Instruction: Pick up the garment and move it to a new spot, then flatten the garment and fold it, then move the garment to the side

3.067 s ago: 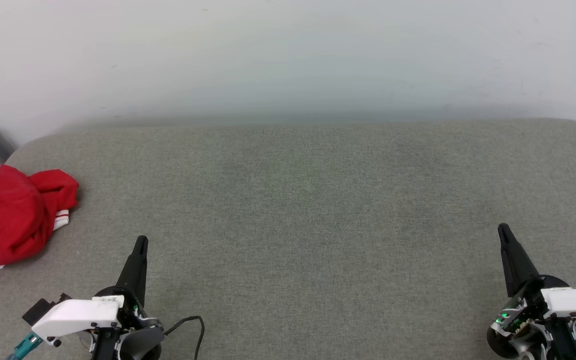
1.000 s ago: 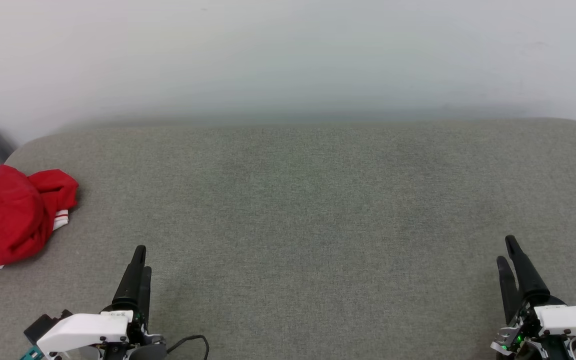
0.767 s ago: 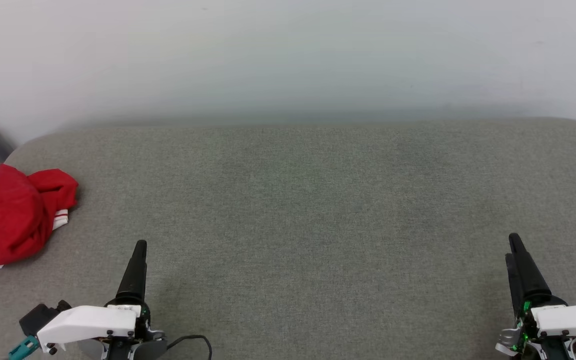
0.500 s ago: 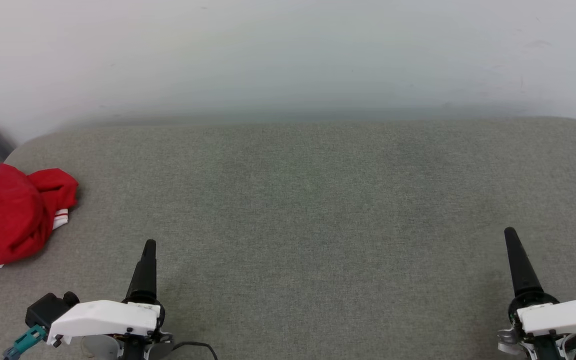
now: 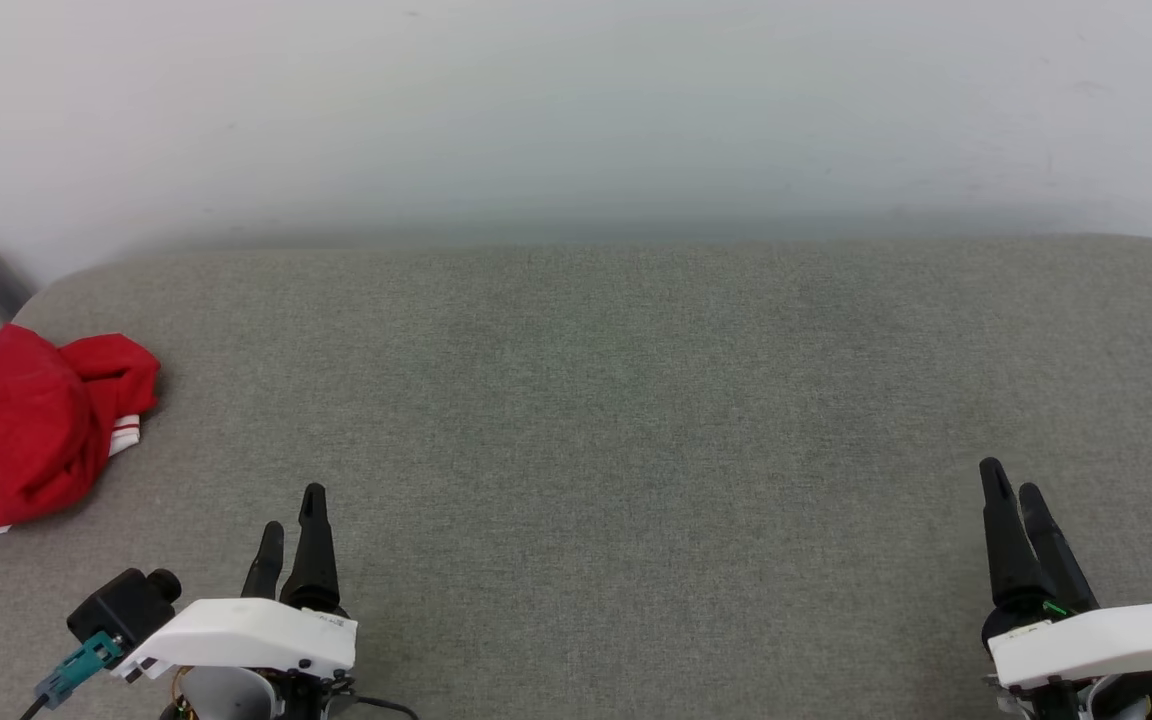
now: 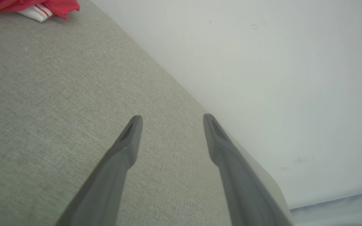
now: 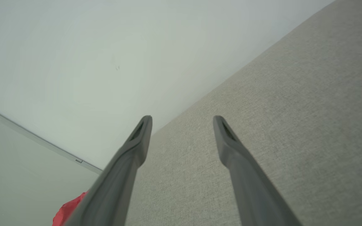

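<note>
1. Garment [image 5: 31, 425] sits crumpled at the far left edge of the grey cushion [image 5: 616, 400], red body bunched up with white striped trim poking out (just a heap, really).
2. Left gripper [image 5: 292, 510] is down at the near edge, well apart from the garment, fingers spread with a clear gap.
3. Right gripper [image 5: 1008, 478] is over at the near right, fingers parted too, holding nothing.
4. White wall [image 5: 576, 110] runs behind the cushion.

We see the bright red garment [image 5: 26, 430], its white trim striped red, on the plain grey woven cushion [image 5: 636, 400].
</note>
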{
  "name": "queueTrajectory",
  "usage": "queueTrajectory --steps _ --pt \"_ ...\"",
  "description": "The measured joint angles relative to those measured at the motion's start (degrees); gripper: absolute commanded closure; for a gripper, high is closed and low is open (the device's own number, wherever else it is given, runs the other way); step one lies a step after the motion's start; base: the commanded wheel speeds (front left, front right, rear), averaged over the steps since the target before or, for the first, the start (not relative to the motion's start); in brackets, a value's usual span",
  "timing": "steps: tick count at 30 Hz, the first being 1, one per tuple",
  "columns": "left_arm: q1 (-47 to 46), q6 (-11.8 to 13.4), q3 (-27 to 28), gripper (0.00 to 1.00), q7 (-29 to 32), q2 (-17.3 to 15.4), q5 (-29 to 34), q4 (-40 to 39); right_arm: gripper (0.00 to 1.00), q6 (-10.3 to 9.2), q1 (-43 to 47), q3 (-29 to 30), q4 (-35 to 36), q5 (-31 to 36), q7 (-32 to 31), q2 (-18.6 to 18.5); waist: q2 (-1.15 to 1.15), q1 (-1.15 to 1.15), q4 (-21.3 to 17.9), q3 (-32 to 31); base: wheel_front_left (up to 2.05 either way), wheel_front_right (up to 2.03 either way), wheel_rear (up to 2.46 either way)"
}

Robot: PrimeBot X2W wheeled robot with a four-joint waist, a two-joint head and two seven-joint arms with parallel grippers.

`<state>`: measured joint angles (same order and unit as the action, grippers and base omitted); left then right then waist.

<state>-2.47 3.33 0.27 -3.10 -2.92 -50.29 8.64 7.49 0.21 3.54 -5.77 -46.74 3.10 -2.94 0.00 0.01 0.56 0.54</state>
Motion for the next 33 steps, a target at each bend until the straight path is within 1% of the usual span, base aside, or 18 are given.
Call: queueTrajectory --steps 6,14,21,33 --pt "0.27 1.08 -1.16 0.0 -1.15 -0.35 4.79 -0.98 0.0 0.0 0.58 -0.73 1.25 6.41 1.1 0.0 0.0 0.0 0.17 -0.01 0.0 0.0 0.0" --pt "0.9 1.98 -2.45 0.0 -2.64 -0.81 10.55 -2.12 0.0 0.0 1.46 -1.22 2.53 12.84 2.52 0.0 0.0 0.0 0.43 -0.04 0.0 0.0 0.0" --pt "1.19 1.97 -3.78 0.0 -3.76 -1.42 15.16 -3.23 0.0 0.0 2.52 -1.36 3.41 17.48 3.78 0.0 0.0 0.0 0.55 -0.08 0.0 0.0 0.0" --pt "2.11 2.3 -5.13 0.0 -5.68 -1.49 22.56 -4.06 0.0 0.0 3.81 -1.25 4.66 24.3 5.54 0.0 0.0 0.0 0.84 0.01 0.0 0.0 0.0"
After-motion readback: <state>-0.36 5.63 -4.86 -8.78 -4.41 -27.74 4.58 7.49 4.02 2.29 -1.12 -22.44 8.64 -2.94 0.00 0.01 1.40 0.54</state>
